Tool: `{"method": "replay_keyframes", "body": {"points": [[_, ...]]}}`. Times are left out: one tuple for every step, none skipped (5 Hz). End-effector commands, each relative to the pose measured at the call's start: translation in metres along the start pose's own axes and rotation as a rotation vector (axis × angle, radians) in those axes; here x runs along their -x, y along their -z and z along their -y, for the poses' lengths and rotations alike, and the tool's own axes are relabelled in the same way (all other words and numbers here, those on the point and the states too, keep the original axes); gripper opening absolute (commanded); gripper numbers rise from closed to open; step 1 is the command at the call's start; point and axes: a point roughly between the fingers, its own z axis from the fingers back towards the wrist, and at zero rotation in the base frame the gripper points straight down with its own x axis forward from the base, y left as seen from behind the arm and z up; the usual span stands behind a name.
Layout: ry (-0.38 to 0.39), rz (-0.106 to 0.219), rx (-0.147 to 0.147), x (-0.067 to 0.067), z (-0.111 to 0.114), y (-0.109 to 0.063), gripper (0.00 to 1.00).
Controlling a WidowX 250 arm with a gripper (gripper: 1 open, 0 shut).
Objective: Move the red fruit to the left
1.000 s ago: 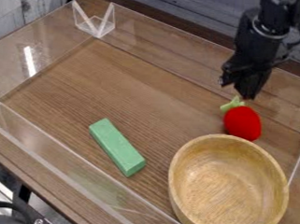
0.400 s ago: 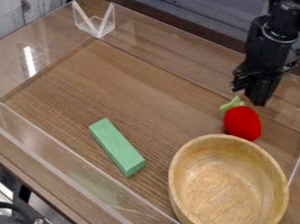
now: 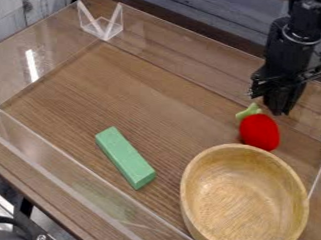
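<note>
Nearest, at the frame edge: dark cabling (image 3: 15, 224) at one corner, wooden bowl (image 3: 187, 193) toward the other. No sign of a shift in either. Across from the bowl, green block (image 3: 124, 157), lying flat, well apart from the fruit and same place as a second ago. Just past the bowl's far rim: red fruit (image 3: 259, 132), on the table, leafy top (image 3: 249, 112) pointing away from the bowl. Very near the rim; can't tell if touching. Same spot as in the earlier views, so no progress yet on the leftward move. Right beyond the leafy top: gripper (image 3: 267, 102), angled down. Main change here: slightly over to the right of the view since a second ago, with barely any difference since the last picture. Reads as fine positioning, not transport. Can't tell how far open; dark fingers too small and blurred against the table. No visible hold on anything, fruit included. Contact with the leafy top: can't tell. Probable step in hand: lining up for a grasp or a sideways push. Next, likely need to come over the red body, fingers either side, without clipping the bowl. Risk: pinching only leaves, or rolling the fruit into the rim. Farthest: clear corner piece of the tray's wall, well away from the fruit.
</note>
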Motion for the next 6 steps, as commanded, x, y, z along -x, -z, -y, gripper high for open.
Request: {"method": "replay_keyframes", "body": {"points": [[-0.003, 0.001, 0.058, -0.0091, 0.0093, -0.0203, 0.00], [-0.010, -0.016, 0.058, -0.0122, 0.0074, -0.0211, 0.00], [-0.010, -0.035, 0.056, -0.0144, 0.0068, -0.0219, 0.00], [-0.011, -0.054, 0.057, -0.0156, 0.0048, -0.0215, 1.00], [-0.014, -0.073, 0.059, -0.0166, 0.0032, -0.0216, 1.00], [-0.033, -0.075, 0.054, -0.0178, 0.0009, -0.0148, 1.00]]}}
